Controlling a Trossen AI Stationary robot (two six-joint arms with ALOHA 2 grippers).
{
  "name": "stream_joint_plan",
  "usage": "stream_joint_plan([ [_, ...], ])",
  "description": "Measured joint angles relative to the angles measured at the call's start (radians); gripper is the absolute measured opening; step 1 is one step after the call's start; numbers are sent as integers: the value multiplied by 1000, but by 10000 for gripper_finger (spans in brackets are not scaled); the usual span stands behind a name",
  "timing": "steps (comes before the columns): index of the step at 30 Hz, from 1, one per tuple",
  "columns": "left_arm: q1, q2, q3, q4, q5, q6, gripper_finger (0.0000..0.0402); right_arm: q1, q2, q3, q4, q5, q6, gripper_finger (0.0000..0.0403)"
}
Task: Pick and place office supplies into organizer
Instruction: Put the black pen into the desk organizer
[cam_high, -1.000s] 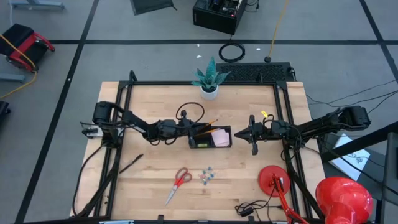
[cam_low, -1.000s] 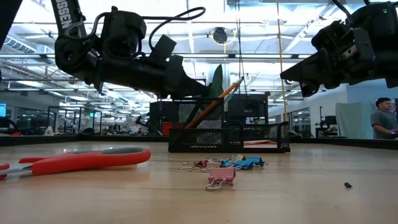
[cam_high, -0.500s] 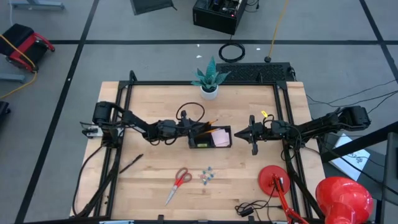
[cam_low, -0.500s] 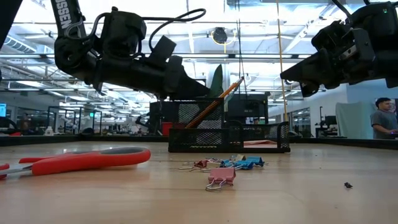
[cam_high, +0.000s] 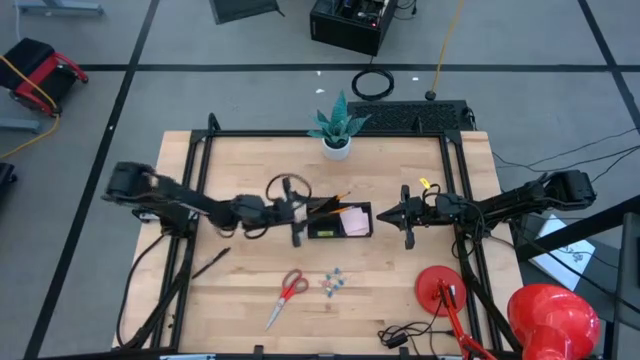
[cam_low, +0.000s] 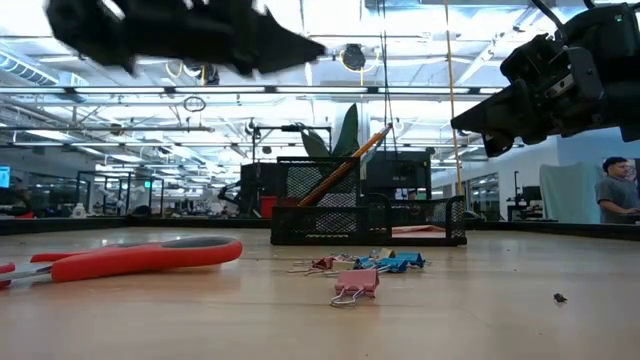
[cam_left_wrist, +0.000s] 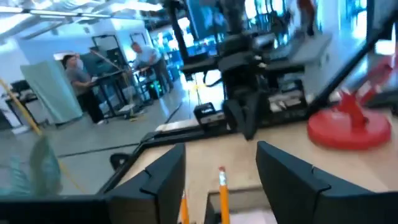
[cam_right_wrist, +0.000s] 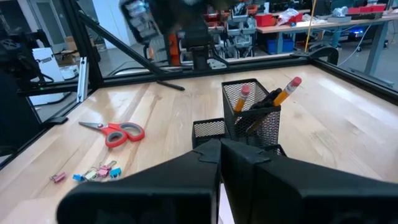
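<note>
The black mesh organizer stands at mid-table, and its tall cup holds an orange pencil that leans against the rim. A pink sticky-note pad lies in its tray. My left gripper hovers open just left of the organizer and above it, with nothing between its fingers. My right gripper waits shut to the organizer's right. Red-handled scissors, a cluster of small clips and a black pen lie flat on the near part of the table.
A potted plant stands at the far edge behind the organizer. A red lamp base sits near the right front. A tiny black piece lies far right of the organizer. A black frame rims the table. People stand in the room beyond.
My left gripper has risen and drawn back slightly to the left, rolling a little as it went. The orange pencil stays leaning in the cup as before.
</note>
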Motion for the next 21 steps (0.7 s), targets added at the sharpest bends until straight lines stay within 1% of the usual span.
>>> stream_joint_plan([
  [2,-64,-108,0,-165,-115,48,180,0,0,0,0,0,0,4],
  [4,-139,-214,1,-354,-284,40,156,0,0,0,-3,0,6,4],
  [6,-211,-304,1,-550,-418,-42,124,0,0,0,-6,0,21,4],
  [7,-244,-345,1,-650,-458,-100,106,0,0,0,-6,0,24,4],
  [9,-305,-419,1,-823,-476,-219,69,0,0,0,-6,0,26,4],
  [12,-397,-491,1,-1035,-457,-389,16,0,0,0,-6,0,26,4],
  [13,-427,-505,1,-1090,-445,-436,8,0,0,0,-7,0,26,4],
  [17,-545,-521,1,-1262,-432,-608,10,0,0,0,-23,-1,27,4],
  [19,-590,-521,1,-1367,-420,-736,4,0,0,0,-30,-1,37,4],
  [21,-620,-516,1,-1488,-389,-905,4,0,0,0,-40,0,38,4],
])
